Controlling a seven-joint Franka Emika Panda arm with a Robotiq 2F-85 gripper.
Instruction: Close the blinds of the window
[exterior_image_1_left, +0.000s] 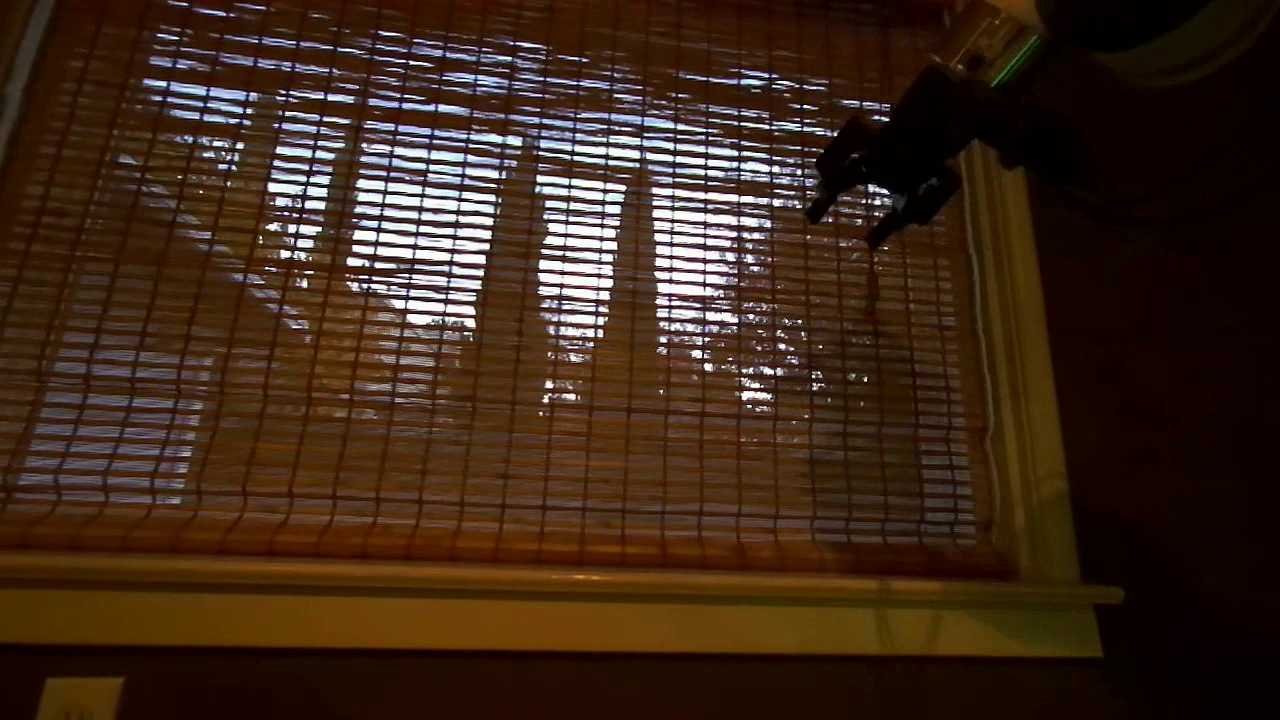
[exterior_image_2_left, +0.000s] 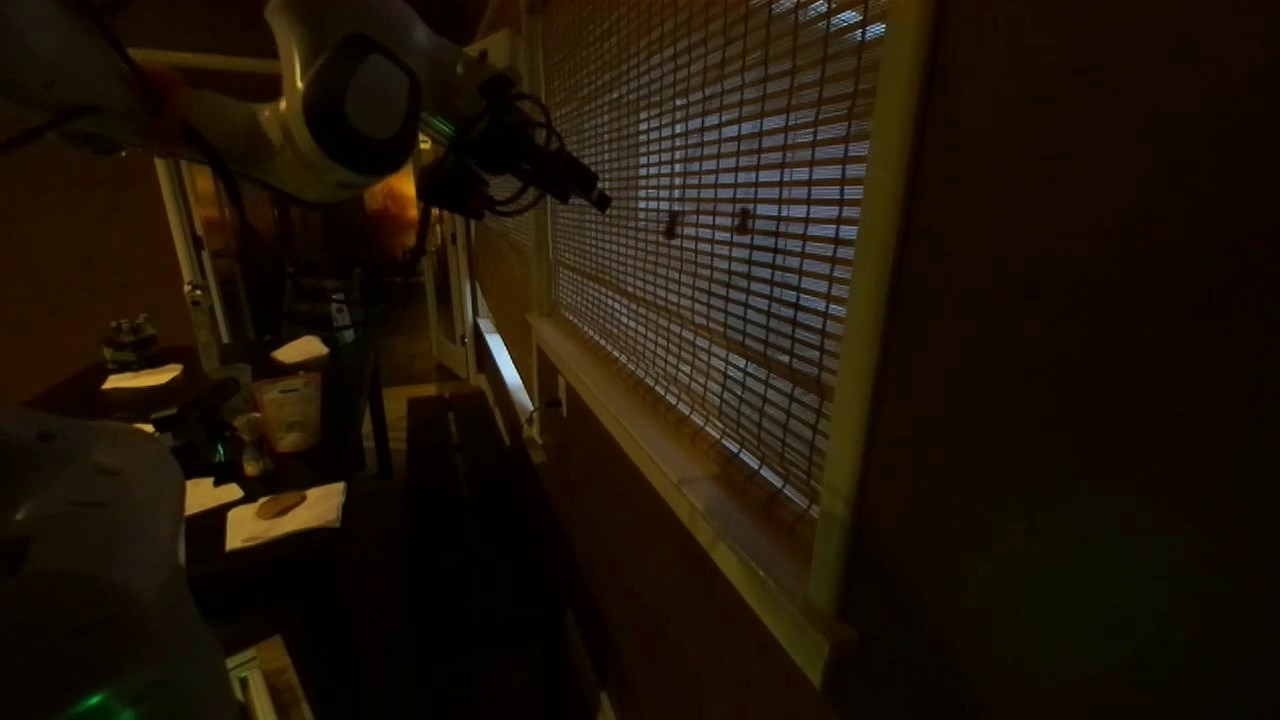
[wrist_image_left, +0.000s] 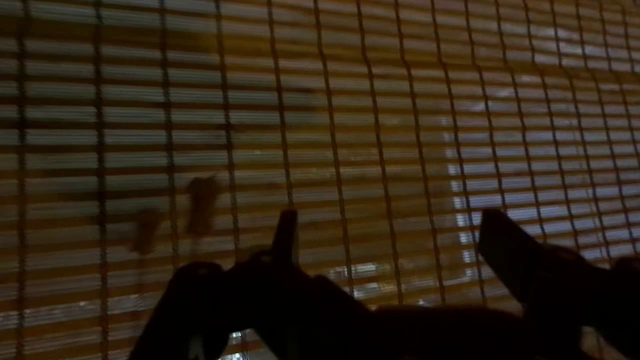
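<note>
The brown woven blinds (exterior_image_1_left: 570, 450) hang down over the window, their bottom edge just above the white sill (exterior_image_1_left: 560, 575). Light shows through the slats. The window's white frame (exterior_image_1_left: 1025, 400) shows at the side; its glass is behind the blinds. The blinds also show in an exterior view (exterior_image_2_left: 740, 300) and fill the wrist view (wrist_image_left: 350, 125). Two small dark tassel-like pieces (wrist_image_left: 202, 205) hang by the blinds, left of the fingers in the wrist view. My gripper (exterior_image_1_left: 845, 228) is before the blinds' upper part, its fingers (wrist_image_left: 390, 215) wide apart with nothing between them. Whether it touches the slats is unclear.
A dark table carries papers (exterior_image_2_left: 285, 515), a bag (exterior_image_2_left: 290, 410) and small items. A dark bench (exterior_image_2_left: 450, 500) runs along the wall below the window. The sill ledge (exterior_image_2_left: 680, 470) juts out from the wall. A wall outlet (exterior_image_1_left: 82, 698) is below the sill.
</note>
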